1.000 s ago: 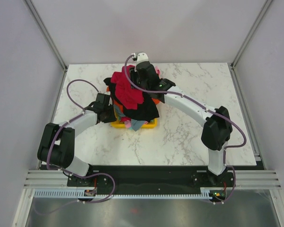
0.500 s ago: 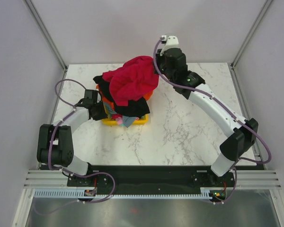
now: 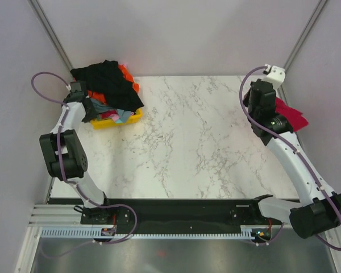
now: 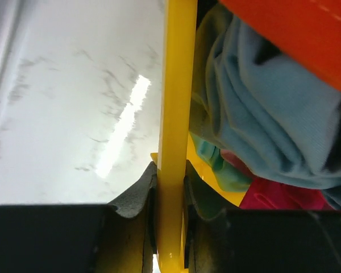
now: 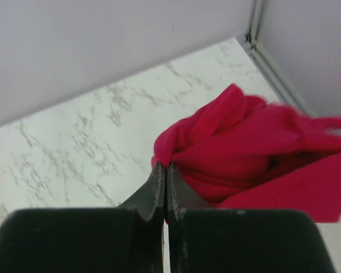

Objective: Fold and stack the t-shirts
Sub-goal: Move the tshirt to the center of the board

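Observation:
My right gripper (image 5: 165,166) is shut on the crimson red t-shirt (image 5: 256,151) and holds it bunched up over the table's far right edge; in the top view the shirt (image 3: 291,116) shows just beyond the right wrist (image 3: 261,96). My left gripper (image 4: 170,170) is shut on the wall of the yellow bin (image 4: 176,114) at the far left corner. The bin (image 3: 116,121) holds a heap of shirts: black (image 3: 105,82) on top, orange (image 3: 128,77), light blue (image 4: 273,114) and pink (image 4: 273,196) underneath.
Grey enclosure walls and metal posts stand close round the table (image 3: 199,136) on the left, back and right. The left arm's cable (image 3: 42,85) loops by the left wall.
My right arm has swung the red shirt from the pile out to the far right edge. My left gripper has dragged the bin with the other shirts to the far left corner.

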Tool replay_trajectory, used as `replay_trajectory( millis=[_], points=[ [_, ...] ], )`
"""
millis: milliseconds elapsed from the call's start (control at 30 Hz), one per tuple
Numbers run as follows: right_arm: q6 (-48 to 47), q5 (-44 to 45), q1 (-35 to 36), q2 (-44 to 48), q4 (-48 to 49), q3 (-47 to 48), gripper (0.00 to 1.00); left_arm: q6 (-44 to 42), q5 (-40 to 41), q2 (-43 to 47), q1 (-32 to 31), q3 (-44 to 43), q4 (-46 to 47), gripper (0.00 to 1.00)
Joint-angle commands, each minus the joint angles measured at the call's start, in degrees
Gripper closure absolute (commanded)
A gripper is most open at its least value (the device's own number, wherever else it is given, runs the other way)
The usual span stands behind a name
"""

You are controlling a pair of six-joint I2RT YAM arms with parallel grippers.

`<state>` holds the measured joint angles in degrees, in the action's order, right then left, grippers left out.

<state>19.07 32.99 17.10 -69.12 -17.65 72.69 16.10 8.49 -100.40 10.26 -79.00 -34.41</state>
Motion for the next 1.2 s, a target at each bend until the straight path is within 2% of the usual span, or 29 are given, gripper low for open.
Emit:
replay_trajectory(
  millis=[0, 200, 233, 267, 300, 333, 367, 500, 567, 667, 800, 867, 1000, 1167],
  points=[
    [3.43, -3.42, -0.23, 1.01, 0.76, -7.09, 1.0, -6.06, 10.04, -1.28, 3.35, -4.41, 4.62, 0.98],
    [6.5, -13.64, -0.05, 0.13, 1.83, -10.72, 1.0, -8.45, 7.16, -13.74, 9.58, -9.49, 3.92, 0.98],
    [6.51, -15.92, -0.14, 0.56, 2.35, -11.42, 1.0, -7.49, 6.72, -14.81, 10.47, -10.2, 3.22, 0.88],
    [6.33, -16.81, -0.05, 0.92, 2.62, -11.86, 1.0, -6.79, 5.23, -15.96, 11.44, -11.25, 3.13, 0.67],
    [5.81, -17.26, -0.05, 1.35, 2.62, -12.3, 1.0, -6.17, 2.35, -17.53, 13.01, -11.7, 2.86, 0.3],
    [5.37, -17.7, 0.03, 2.32, 2.88, -13.17, 1.0, -4.6, 1.36, -17.98, 13.46, -11.96, 2.25, 0.17],
    [4.93, -17.53, 0.04, 2.85, 2.88, -13.44, 1.0, -4.24, 0.4, -17.99, 13.73, -12.14, 2.25, 0.09],
    [4.66, -17.0, 0.04, 4.17, 3.15, -14.76, 1.0, -2.74, 0.38, -11.07, 11.99, -11.0, 2.16, 0.08],
    [4.75, -17.87, 0.03, 3.82, 3.15, -14.42, 1.0, -2.74, 2.31, -4.65, 10.31, -10.12, 2.07, 0.09],
    [4.75, -18.49, 0.04, 3.38, 3.06, -14.15, 1.0, -2.47, 5.12, 3.15, 5.57, -8.98, 1.9, 0.13],
    [4.57, -18.05, 0.12, 3.38, 2.97, -13.89, 1.0, -1.16, 9.96, 8.19, -3.55, -7.49, 1.1, 0.14],
    [4.48, -17.96, 0.12, 3.29, 2.97, -13.97, 1.0, 0.6, 7.69, 8.12, -6.47, -7.3, 1.37, 0.18],
    [4.31, -17.7, 0.12, 3.12, 2.97, -13.97, 1.0, 0.78, 1.81, -1.43, -17.26, -11.07, 2.25, 0.2],
    [3.61, -17.08, 0.12, 3.82, 2.45, -13.89, 1.0, 3.41, -4.09, -13.4, -21.25, -19.67, 2.16, 0.2]
  ],
)
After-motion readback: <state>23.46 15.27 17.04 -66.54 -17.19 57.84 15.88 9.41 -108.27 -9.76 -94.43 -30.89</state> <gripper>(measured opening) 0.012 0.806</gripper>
